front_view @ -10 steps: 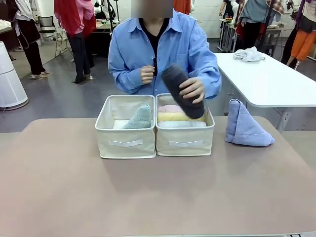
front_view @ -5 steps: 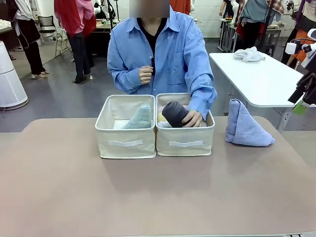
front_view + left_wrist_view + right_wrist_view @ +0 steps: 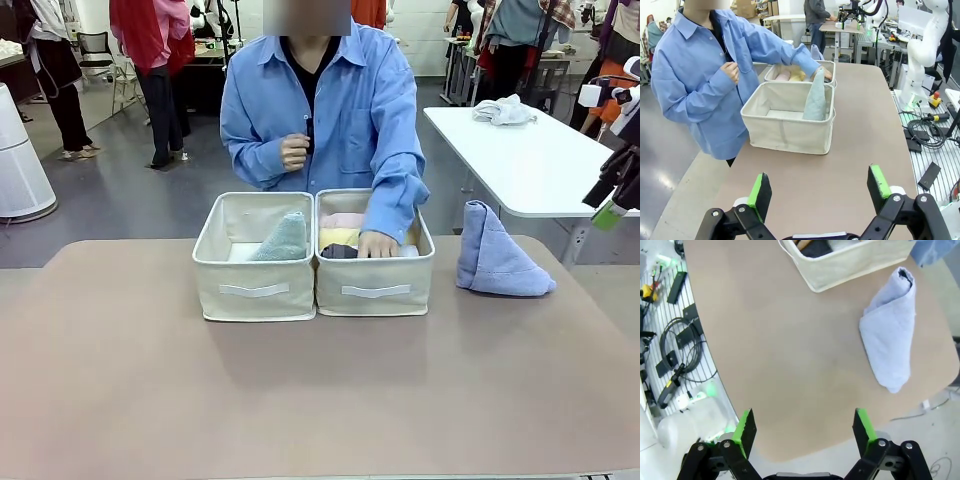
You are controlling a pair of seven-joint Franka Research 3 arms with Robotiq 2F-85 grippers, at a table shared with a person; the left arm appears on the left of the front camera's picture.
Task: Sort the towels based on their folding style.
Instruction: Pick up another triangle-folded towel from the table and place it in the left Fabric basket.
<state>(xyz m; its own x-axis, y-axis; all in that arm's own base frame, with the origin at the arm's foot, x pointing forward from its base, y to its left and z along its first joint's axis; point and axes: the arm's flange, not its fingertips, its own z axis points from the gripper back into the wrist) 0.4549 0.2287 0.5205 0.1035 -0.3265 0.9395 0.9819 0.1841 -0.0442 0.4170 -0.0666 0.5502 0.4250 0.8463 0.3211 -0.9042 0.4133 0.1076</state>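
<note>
The right basket (image 3: pixel 375 290) holds the pink roll (image 3: pixel 343 220), the yellow roll (image 3: pixel 338 237) and the dark grey roll (image 3: pixel 338 251), with the person's hand (image 3: pixel 377 243) resting on them; the white roll is mostly hidden. A grey-green triangle fold (image 3: pixel 283 238) stands upright in the left basket (image 3: pixel 255 290). The light blue triangle fold (image 3: pixel 495 255) lies on the table right of the baskets. My left gripper (image 3: pixel 820 190) hovers open well short of the baskets. My right gripper (image 3: pixel 804 432) is open high above the table edge, with the blue fold (image 3: pixel 890 335) ahead of it.
A white table (image 3: pixel 540 165) stands at the back right with a shapeless white-grey cloth (image 3: pixel 503 110) on it. My right arm (image 3: pixel 618 175) shows at the right edge. Cables and gear (image 3: pixel 675 360) lie on a metal platform beside the table. The tabletop's front half (image 3: pixel 300 400) is bare.
The person has lowered the dark grey roll into the right basket, and the hand now rests on it. My right arm has come into view at the right edge.
</note>
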